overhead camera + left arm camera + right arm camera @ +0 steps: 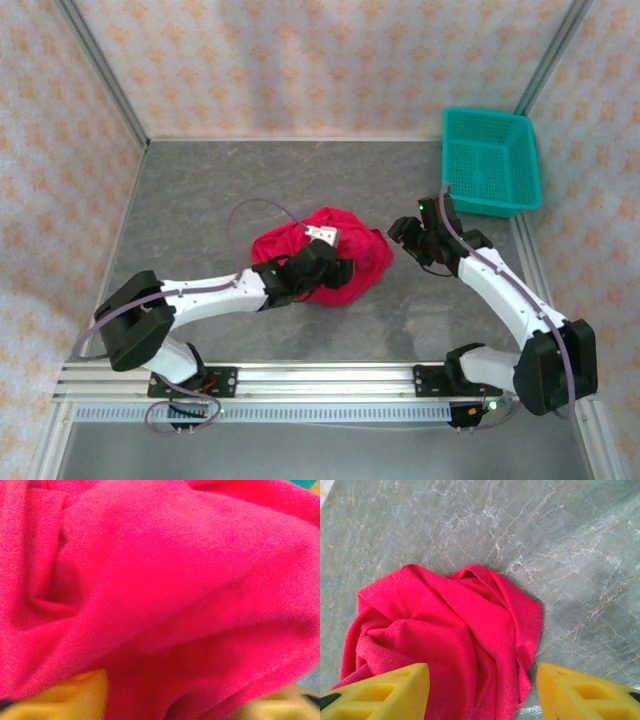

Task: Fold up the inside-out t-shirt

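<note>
The inside-out t-shirt point(345, 255) lies crumpled in a bright red heap at the middle of the grey table point(200, 200). My left gripper point(335, 270) is raised over the near side of the heap. In the left wrist view its yellow fingers point(65, 695) stand wide apart at the bottom corners, with red cloth point(165, 590) bulging between them. My right gripper point(405, 235) hovers just right of the heap. Its jaws are open point(482, 695), with one yellow finger point(390, 692) over the t-shirt point(450, 630) and the other above bare table.
A teal mesh basket point(490, 160) stands at the back right corner. Patterned walls close in the table on three sides. An aluminium rail point(320, 378) carrying both arm bases runs along the near edge.
</note>
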Robot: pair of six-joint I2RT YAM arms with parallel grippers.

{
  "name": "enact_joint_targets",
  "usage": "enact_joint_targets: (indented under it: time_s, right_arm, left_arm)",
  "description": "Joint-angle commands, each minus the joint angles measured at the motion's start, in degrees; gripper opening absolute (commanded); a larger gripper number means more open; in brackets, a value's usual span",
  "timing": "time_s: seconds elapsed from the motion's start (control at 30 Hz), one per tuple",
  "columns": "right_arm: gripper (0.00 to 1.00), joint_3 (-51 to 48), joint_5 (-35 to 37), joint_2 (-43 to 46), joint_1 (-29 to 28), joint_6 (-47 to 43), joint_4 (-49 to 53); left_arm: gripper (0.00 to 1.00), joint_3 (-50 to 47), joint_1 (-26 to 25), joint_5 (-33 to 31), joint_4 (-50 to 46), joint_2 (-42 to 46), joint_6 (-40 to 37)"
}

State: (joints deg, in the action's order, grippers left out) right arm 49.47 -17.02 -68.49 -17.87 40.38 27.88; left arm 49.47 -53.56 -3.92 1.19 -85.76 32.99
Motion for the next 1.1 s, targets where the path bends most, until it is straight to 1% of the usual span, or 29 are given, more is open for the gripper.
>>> enact_joint_targets:
  time_s: [0.0,0.07,0.13,0.2,0.23,0.3,0.43,0.6,0.7,0.8,0.83,0.87,0.9,0.97,1.0,1.07]
  right_arm:
    - [0.58,0.19,-0.13,0.40,0.63,-1.00,2.07]
    - [0.57,0.15,-0.04,0.38,0.94,-1.18,2.28]
    - [0.56,0.09,-0.10,0.37,1.05,-1.27,2.13]
    - [0.54,0.20,-0.29,0.29,1.10,-1.35,1.83]
    - [0.54,0.31,-0.30,0.24,1.08,-1.36,1.83]
    - [0.53,0.45,-0.38,0.11,1.09,-1.32,1.67]
    - [0.53,0.47,-1.09,-0.11,1.14,-1.03,1.21]
    - [0.53,0.45,-0.96,0.40,1.08,-1.13,1.80]
    - [0.53,0.71,-0.48,0.38,1.10,-1.52,2.41]
    - [0.53,0.67,-1.01,0.37,1.14,-1.21,1.98]
    - [0.53,0.56,-1.66,0.37,1.11,-0.97,1.49]
    - [0.53,0.47,-2.55,0.39,1.09,-0.55,0.82]
    - [0.53,0.28,-3.95,0.38,1.15,-0.35,0.06]
    - [0.55,-0.03,-7.69,0.33,1.10,0.41,-1.64]
    - [0.56,0.00,-9.60,-0.04,1.13,0.78,-2.21]
    - [0.60,-0.25,-12.80,-0.75,0.89,2.22,-4.35]
  left_arm:
    - [0.78,1.33,0.89,-9.21,-6.52,5.94,-2.06]
    - [0.79,1.92,2.76,-7.79,-9.45,9.42,-2.80]
    - [0.78,2.82,5.57,-4.14,-11.53,12.28,-3.43]
    - [0.78,3.83,8.19,-1.09,-13.02,13.75,-2.69]
    - [0.78,4.32,9.56,1.05,-13.22,13.90,-0.61]
    - [0.78,5.67,11.39,6.11,-12.43,12.98,1.19]
    - [0.81,9.68,12.34,13.24,-9.82,8.34,6.00]
    - [0.80,13.47,12.25,20.17,-8.67,0.68,12.57]
    - [0.79,13.04,11.75,20.53,-8.03,-1.59,13.78]
    - [0.74,13.36,11.11,19.95,-8.25,-3.99,13.94]
    - [0.68,13.44,11.04,19.85,-8.23,-4.80,14.06]
    - [0.57,13.50,11.09,19.70,-8.07,-5.73,14.10]
    - [0.38,13.81,11.11,19.22,-8.25,-6.55,13.91]
    - [0.08,15.14,11.11,18.25,-10.07,-7.56,12.89]
    - [0.00,16.21,11.10,17.67,-11.57,-7.80,12.17]
    - [0.00,18.51,11.11,16.74,-14.54,-7.53,10.36]
